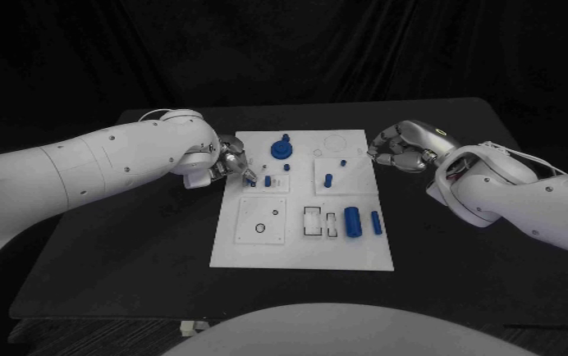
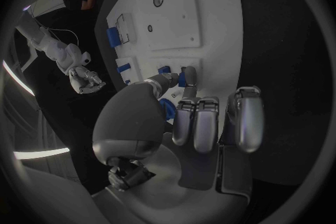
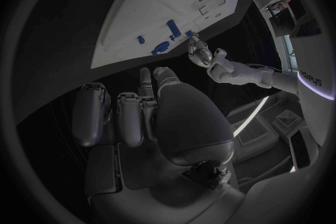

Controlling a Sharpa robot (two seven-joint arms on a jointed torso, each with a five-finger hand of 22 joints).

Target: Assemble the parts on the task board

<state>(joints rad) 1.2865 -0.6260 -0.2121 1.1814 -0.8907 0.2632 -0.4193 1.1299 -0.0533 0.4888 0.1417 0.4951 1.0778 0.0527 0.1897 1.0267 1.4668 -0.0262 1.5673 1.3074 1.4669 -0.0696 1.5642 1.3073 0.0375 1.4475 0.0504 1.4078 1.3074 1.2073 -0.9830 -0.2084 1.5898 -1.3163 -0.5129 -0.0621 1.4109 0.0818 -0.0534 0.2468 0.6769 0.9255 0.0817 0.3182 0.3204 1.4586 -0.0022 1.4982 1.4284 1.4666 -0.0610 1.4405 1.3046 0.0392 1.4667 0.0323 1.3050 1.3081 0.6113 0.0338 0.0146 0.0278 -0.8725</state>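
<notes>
The white task board (image 1: 302, 245) lies in the middle of the black table (image 1: 130, 249). The left hand (image 1: 225, 163) is at the board's left edge, in its far half, and pinches a small blue peg (image 2: 182, 79) between its thumb and a finger well above the board's surface, while its other fingers (image 2: 203, 123) are curled in side by side. The right hand (image 1: 400, 148) is just off the board's far right corner, above the table, with its fingers (image 3: 115, 117) curled in together and nothing in them. On the board, a round blue knob (image 1: 281, 148) stands near the far edge, a short blue pin (image 1: 328, 180) stands on the right half, and a thick blue cylinder (image 1: 351, 221) and a slimmer blue rod (image 1: 377, 222) lie side by side near the right edge.
</notes>
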